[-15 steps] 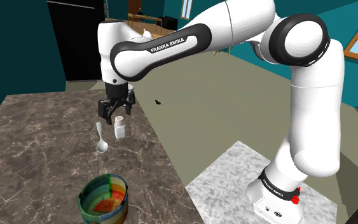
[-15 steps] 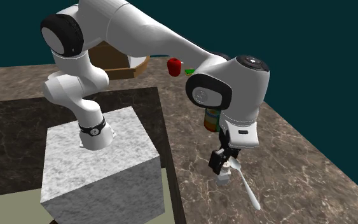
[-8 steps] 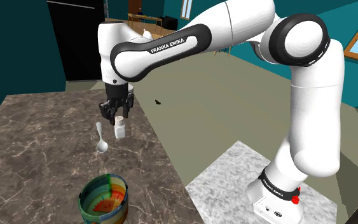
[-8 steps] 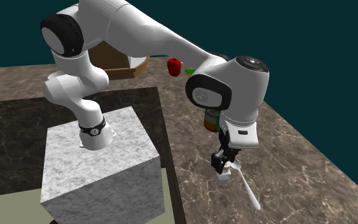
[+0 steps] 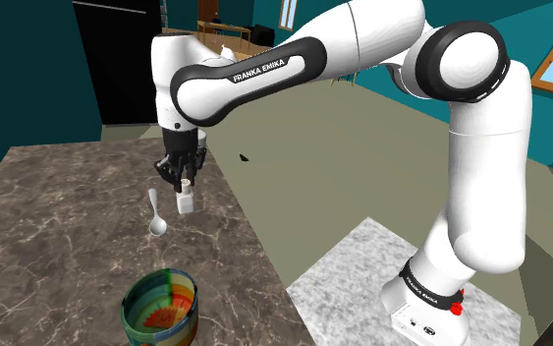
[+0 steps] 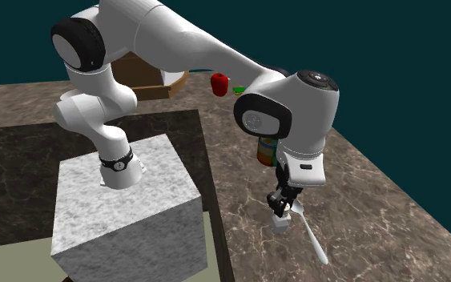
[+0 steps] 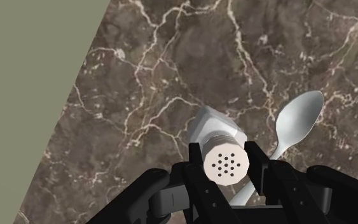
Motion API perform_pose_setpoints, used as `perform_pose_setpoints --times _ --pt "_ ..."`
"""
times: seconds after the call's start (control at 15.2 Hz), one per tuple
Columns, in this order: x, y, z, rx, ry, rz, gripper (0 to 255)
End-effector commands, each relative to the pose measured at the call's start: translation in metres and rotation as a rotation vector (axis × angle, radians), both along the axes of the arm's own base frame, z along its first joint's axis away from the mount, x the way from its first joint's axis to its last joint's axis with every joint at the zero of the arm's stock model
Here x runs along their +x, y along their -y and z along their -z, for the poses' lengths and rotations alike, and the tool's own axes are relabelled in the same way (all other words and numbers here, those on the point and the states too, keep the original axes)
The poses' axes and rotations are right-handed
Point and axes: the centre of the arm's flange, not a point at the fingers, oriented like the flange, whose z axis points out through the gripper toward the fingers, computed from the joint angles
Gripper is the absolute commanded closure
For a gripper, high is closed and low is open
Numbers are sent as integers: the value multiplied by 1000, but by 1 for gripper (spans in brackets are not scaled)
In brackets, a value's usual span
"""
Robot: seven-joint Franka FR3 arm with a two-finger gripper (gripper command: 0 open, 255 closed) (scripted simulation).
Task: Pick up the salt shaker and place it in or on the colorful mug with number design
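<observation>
A small white salt shaker [image 5: 185,202] with a perforated cap [image 7: 226,165] stands upright on the brown marble counter [image 5: 58,236]. My black gripper [image 5: 182,184] comes down on it from above, and its fingers [image 7: 255,163] clasp the cap from both sides, so it is shut on the shaker. The shaker's base [image 6: 279,223] shows under the hand [image 6: 282,202]. The colourful mug [image 5: 160,310], rainbow-striped with a red-orange inside, sits near the shoulder view's bottom edge, well short of the shaker. In the second exterior view the mug [image 6: 267,151] is mostly hidden behind the arm's wrist.
A white spoon [image 5: 155,214] lies on the counter right beside the shaker, its bowl [image 7: 300,118] pointing away. The counter's edge [image 5: 240,211] runs close to the shaker, with olive floor beyond. A red object [image 6: 219,83] and a wooden box [image 6: 153,83] sit farther off. The marble stand [image 6: 127,212] holds my base.
The fingers have drawn together from wide apart onto the shaker's cap. The arm, shaker, spoon and mug have stayed where they were.
</observation>
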Motion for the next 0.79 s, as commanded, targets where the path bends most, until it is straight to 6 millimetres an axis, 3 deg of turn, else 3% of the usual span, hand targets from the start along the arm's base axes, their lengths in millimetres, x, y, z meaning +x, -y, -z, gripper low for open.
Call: perform_pose_setpoints --times 0.0,0.73 --pt "0 0 0 0 0 0 255" --pt "0 0 -58 0 0 0 255"
